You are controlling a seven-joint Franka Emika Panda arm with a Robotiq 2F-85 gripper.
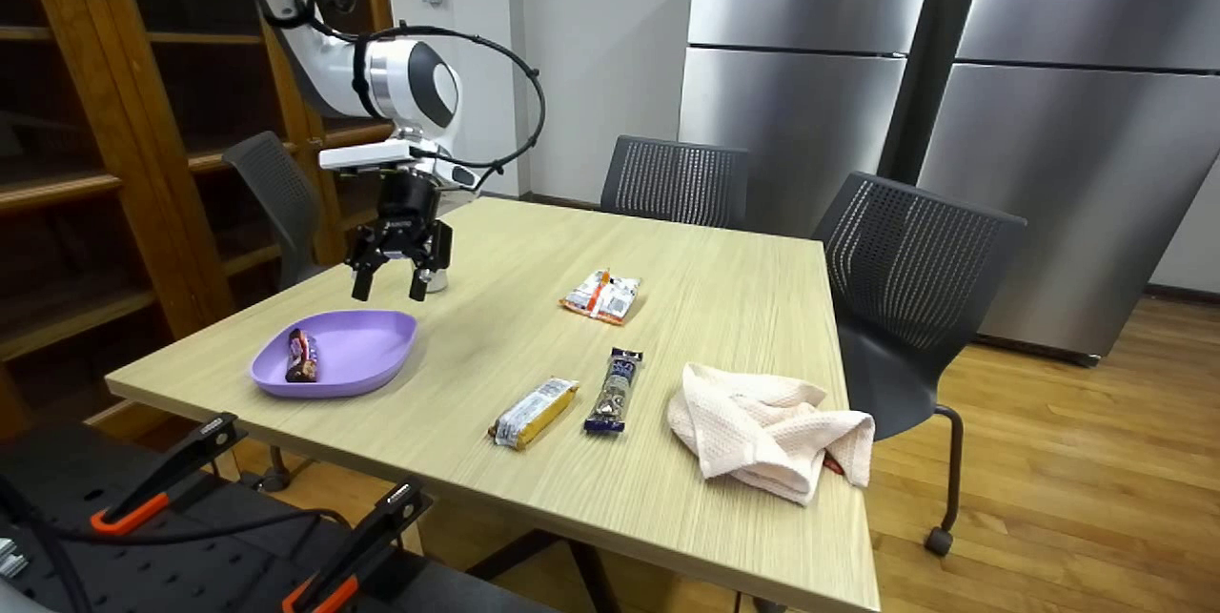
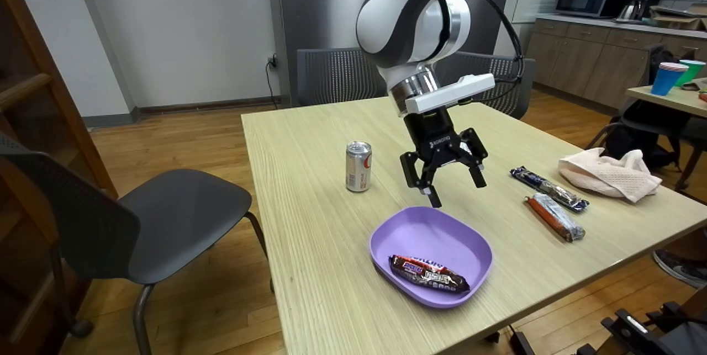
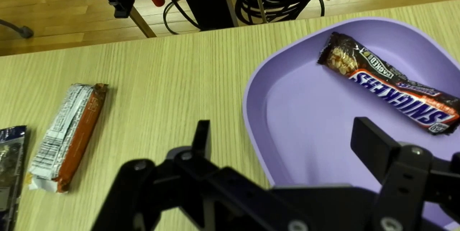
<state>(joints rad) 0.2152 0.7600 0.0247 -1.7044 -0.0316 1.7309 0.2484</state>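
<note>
Your hand (image 1: 390,290) hangs spread wide over the worktop (image 2: 309,222), near the purple dish (image 2: 436,233) with a Snickers bar (image 3: 390,83) inside.

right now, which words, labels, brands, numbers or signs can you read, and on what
"SNICKERS": dark brown candy-bar wrapper
"PACKED": same wrapper
"ROBOTIQ": black two-fingered pincer
Too small or blurred: silver-and-orange wrapped bar, navy-and-clear wrapped bar, silver metal can, white-and-orange packet

Pale wood-grain table (image 1: 734,294), on which are set a purple dish (image 2: 436,236), an upright silver can (image 2: 358,166), a snack bag (image 1: 600,296), an orange-and-silver bar (image 3: 68,137) beside a blue-wrapped bar (image 1: 615,392), a crumpled pink cloth (image 1: 762,432).
</note>
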